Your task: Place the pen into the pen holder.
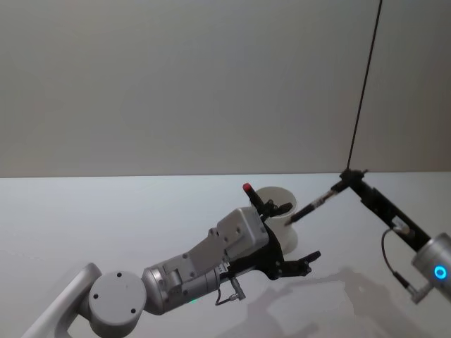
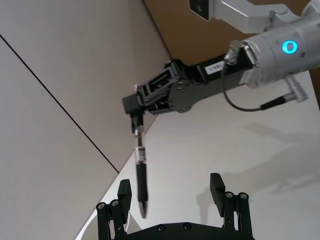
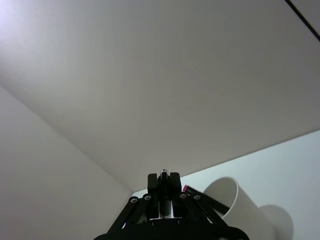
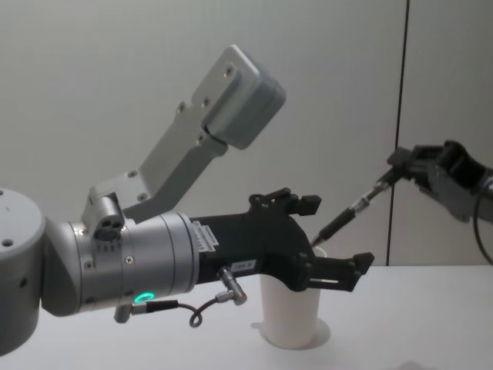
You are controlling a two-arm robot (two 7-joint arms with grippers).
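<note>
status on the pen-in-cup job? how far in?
Done: the right gripper has the pen clamped at its top end and raised over the white paper cup.
In hand: the pen hangs slanted, tip at the cup's rim; the left gripper is open in front of the cup.
Left: lower the pen inside and release.

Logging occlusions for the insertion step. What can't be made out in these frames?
- Pen tip against pen holder rim: left gripper covers it in the chest view.
- Pen holder base: cut off by the right wrist view's bottom edge.
- Right gripper grip on the pen: too small in the head view.
</note>
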